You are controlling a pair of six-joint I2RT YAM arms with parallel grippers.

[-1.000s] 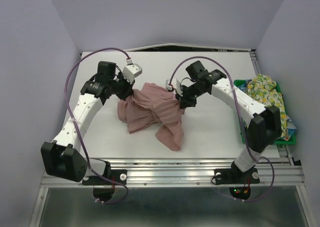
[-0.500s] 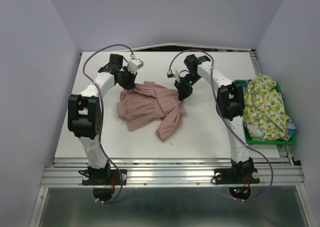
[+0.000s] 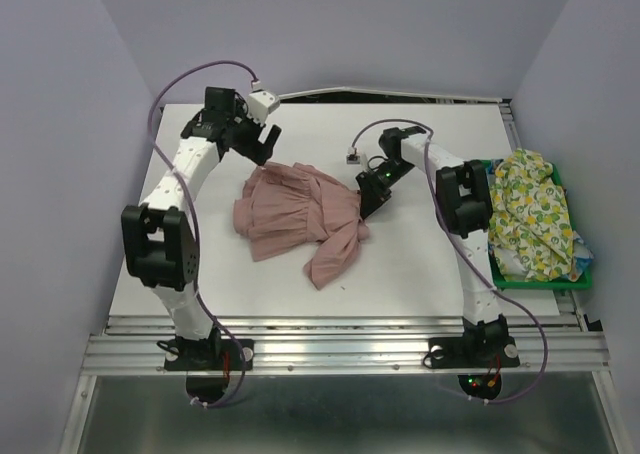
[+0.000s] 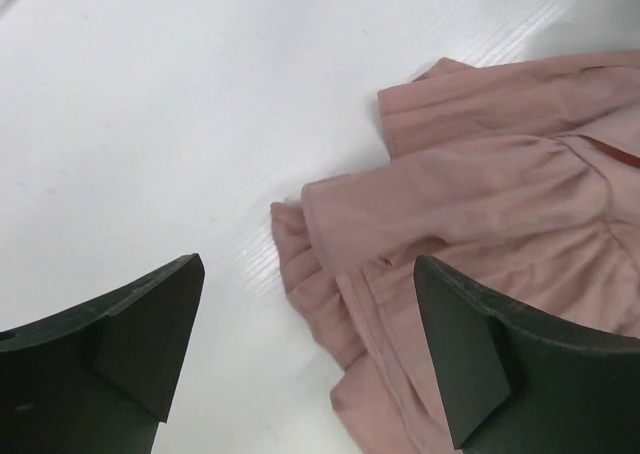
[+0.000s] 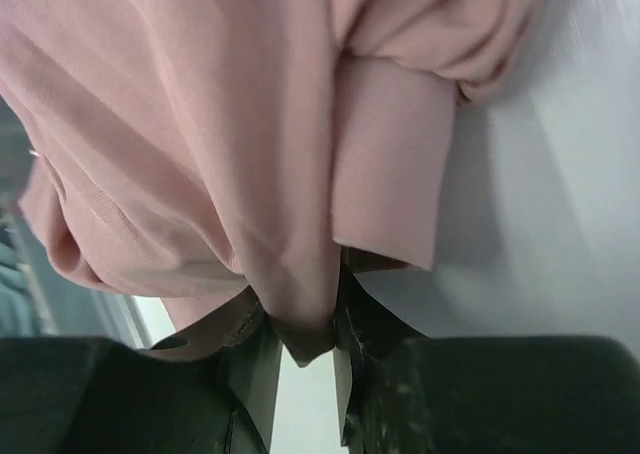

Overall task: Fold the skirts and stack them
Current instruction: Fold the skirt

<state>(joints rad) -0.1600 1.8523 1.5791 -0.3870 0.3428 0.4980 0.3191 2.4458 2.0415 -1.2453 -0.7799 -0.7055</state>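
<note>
The left pincer (image 3: pixel 263 142) is spread wide and holds nothing. The pink skirt (image 3: pixel 295 214) lies crumpled on the white table (image 3: pixel 200 264). Its far corner is near this pincer's tips but does not touch them. The right pincer (image 3: pixel 368 200) is on the skirt's other side. It is pinching a fold of the pink cloth, which bunches up right at its tips.

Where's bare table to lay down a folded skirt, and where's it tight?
Widest free patch of the table: the near strip, bordered by the pink skirt, the front rail and the right arm. The far strip behind the left gripper and the right gripper is also free. Crowded: centre-left under the skirt and left arm; the green bin is full of printed fabric.
</note>
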